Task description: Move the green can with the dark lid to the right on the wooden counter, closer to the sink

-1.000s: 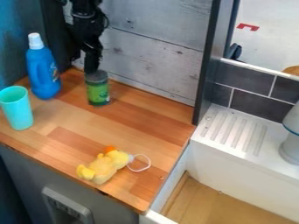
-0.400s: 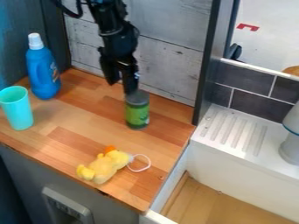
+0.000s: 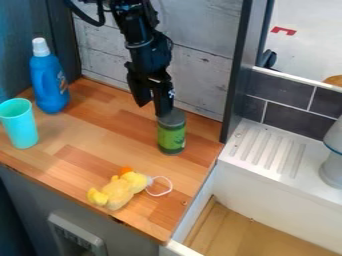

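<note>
The black gripper [image 3: 155, 101] hangs over the right half of the wooden counter, at the lid end of a green can [image 3: 172, 136]. Its lower end meets or overlaps the upper left of the can's dark lid; the exact contact is hidden. The can is upright, and whether its base rests on the wood I cannot tell. Nearer the counter's front edge lies a yellow plush duck [image 3: 119, 191] with an orange beak and a white loop.
On the left stand a blue bottle [image 3: 49, 85] with a white cap and a turquoise cup [image 3: 20, 127]. A dark upright post [image 3: 238, 70] borders the counter [image 3: 100, 135] at the right. Beyond it are a white ridged drainboard [image 3: 267, 150] and a sink basin [image 3: 267, 232].
The gripper and the green can have moved together to the right and toward the camera, away from the back wall. The duck, bottle and cup have stayed put.
</note>
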Controlling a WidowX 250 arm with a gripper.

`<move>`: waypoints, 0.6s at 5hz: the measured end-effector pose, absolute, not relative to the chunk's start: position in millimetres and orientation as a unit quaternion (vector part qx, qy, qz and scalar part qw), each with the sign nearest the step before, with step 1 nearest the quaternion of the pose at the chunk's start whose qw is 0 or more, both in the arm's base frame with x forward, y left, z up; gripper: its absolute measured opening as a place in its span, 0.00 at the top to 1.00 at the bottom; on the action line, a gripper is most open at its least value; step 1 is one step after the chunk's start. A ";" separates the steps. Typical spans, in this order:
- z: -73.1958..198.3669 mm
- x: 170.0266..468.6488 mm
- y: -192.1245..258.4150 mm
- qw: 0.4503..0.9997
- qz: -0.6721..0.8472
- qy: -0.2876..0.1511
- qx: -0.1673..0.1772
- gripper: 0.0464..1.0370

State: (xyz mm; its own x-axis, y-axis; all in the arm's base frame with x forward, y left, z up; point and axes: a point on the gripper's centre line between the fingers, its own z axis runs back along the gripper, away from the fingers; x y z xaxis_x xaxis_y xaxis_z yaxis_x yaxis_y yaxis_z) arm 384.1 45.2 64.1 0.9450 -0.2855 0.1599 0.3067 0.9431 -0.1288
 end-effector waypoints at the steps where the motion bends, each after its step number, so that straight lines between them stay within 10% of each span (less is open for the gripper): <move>1: 85.3 379.7 49.1 0.982 -0.152 -0.097 -0.048 0.04; 3: 140.7 348.5 71.6 0.981 -0.127 -0.140 -0.036 0.04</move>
State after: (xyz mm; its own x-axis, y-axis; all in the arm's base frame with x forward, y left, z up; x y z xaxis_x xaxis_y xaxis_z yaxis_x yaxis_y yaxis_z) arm 348.5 71.6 140.7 0.9286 -0.2401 0.2830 0.2601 0.9649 -0.0351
